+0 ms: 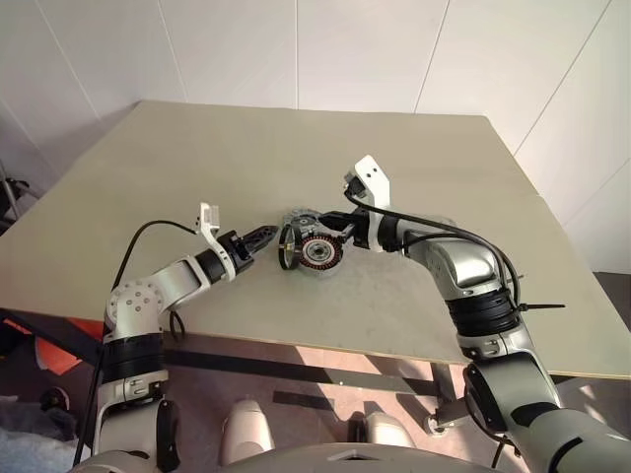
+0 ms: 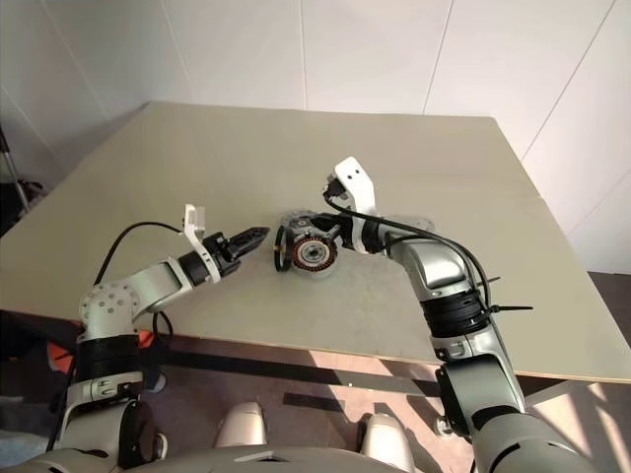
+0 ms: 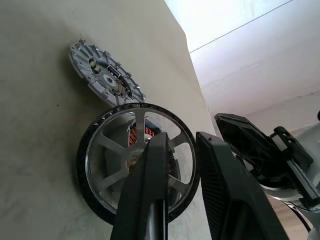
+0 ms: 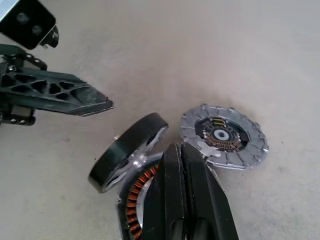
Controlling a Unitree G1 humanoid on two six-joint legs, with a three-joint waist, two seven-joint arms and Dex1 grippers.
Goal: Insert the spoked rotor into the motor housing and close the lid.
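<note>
Left pincer (image 1: pixel 264 235): mine, fingers slightly parted, empty, just left of the rotor.
Spoked rotor (image 1: pixel 287 247): on edge, leaning against the housing's left side.
Motor housing (image 1: pixel 319 250): tilted, copper windings facing me.
Right pincer (image 1: pixel 340 229): shut and empty, above the housing.
Lid (image 4: pixel 223 136): flat on the table (image 1: pixel 296 148), just beyond.

The right pincer (image 4: pixel 187 165) hides much of the motor housing (image 4: pixel 134 202), which the picture's edge cuts off.
</note>
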